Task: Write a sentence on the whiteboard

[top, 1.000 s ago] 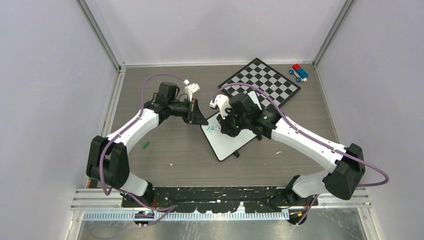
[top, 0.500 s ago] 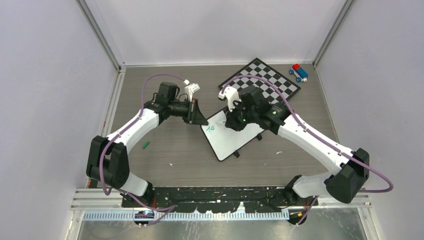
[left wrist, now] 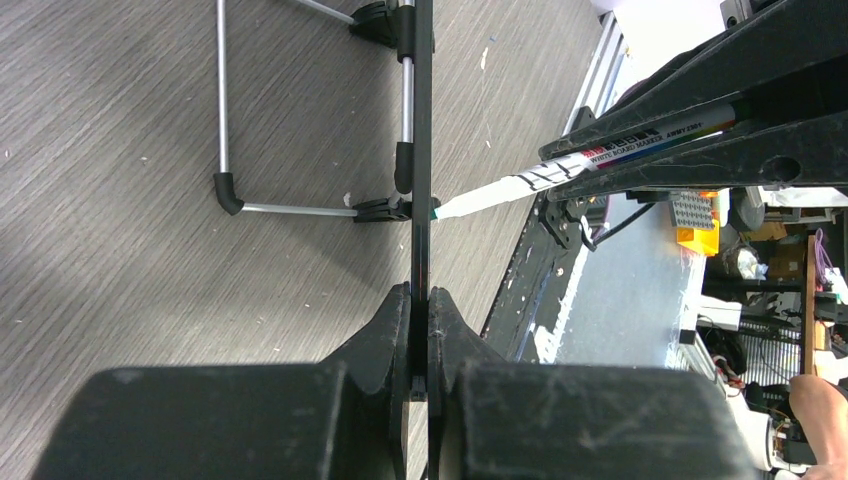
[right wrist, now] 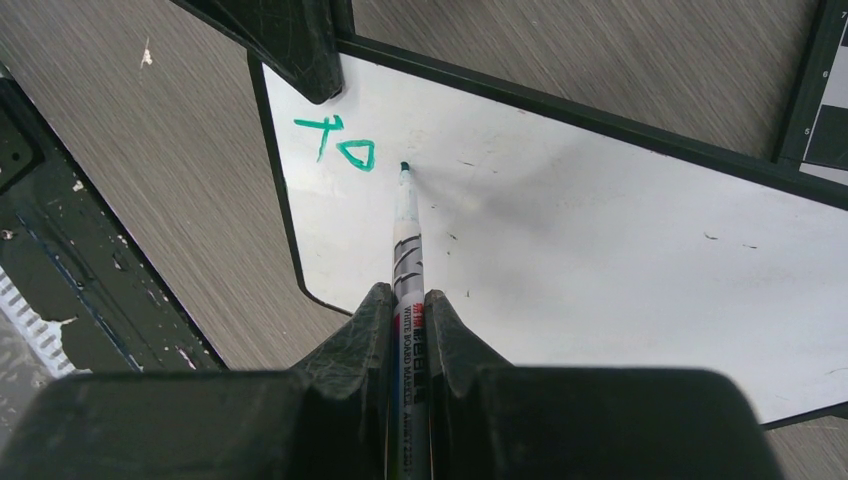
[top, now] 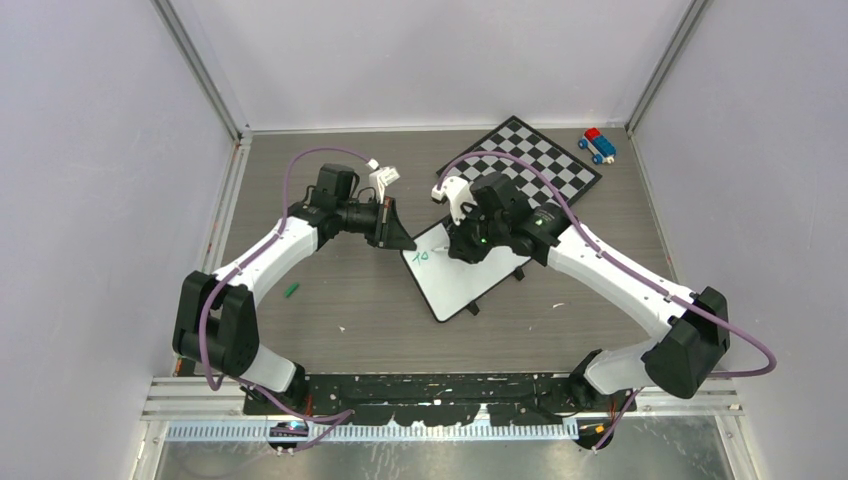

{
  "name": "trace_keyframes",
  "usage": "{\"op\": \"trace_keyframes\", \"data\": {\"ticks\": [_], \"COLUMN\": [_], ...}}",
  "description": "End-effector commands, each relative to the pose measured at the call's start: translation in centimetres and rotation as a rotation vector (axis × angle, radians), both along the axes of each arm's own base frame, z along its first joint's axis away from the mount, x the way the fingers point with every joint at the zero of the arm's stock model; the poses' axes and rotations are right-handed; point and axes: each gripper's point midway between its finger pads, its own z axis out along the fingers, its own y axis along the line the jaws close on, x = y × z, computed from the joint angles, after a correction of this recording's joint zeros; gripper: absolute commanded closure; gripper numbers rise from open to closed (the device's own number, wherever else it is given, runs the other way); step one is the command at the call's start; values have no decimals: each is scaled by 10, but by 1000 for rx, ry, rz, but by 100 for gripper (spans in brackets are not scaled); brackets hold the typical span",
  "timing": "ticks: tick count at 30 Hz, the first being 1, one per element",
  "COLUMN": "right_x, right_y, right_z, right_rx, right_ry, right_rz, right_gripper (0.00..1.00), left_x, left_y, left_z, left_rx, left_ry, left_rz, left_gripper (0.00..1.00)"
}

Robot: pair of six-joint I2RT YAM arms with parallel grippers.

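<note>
The whiteboard lies tilted in the middle of the table, also seen in the right wrist view and edge-on in the left wrist view. Green letters "to" are written near its far left corner, also seen from above. My left gripper is shut on the board's left edge. My right gripper is shut on a green whiteboard marker. The marker's tip is at the board just right of the "o". The marker also shows in the left wrist view.
A checkered chessboard lies behind the whiteboard. A red and blue toy sits at the back right. A small green marker cap lies on the table at the left. The board's wire stand and black feet show underneath.
The right arm swung its wrist back and to the right, then came slightly back left. The marker tip now stands just right of the "to". The left arm has not moved.
</note>
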Motion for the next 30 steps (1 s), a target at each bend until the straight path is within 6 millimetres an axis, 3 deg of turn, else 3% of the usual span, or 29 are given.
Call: {"op": "trace_keyframes", "data": {"ticks": [1, 9, 20, 30], "right_x": [10, 5, -2, 13], "right_y": [12, 19, 5, -1], "right_z": [23, 24, -7, 11], "right_rx": [52, 60, -18, -18], "right_ry": [-57, -57, -21, -96], "right_rz": [9, 37, 27, -18], "right_gripper": [100, 100, 100, 100], "left_x": [5, 5, 5, 5], "left_y": [-3, -3, -3, -3], "left_z": [7, 6, 6, 6], "left_rx": [-8, -7, -6, -6], "left_ry": [-30, -29, -29, -26], "left_rz": [-11, -12, -10, -9], "left_gripper": [100, 100, 100, 100]}}
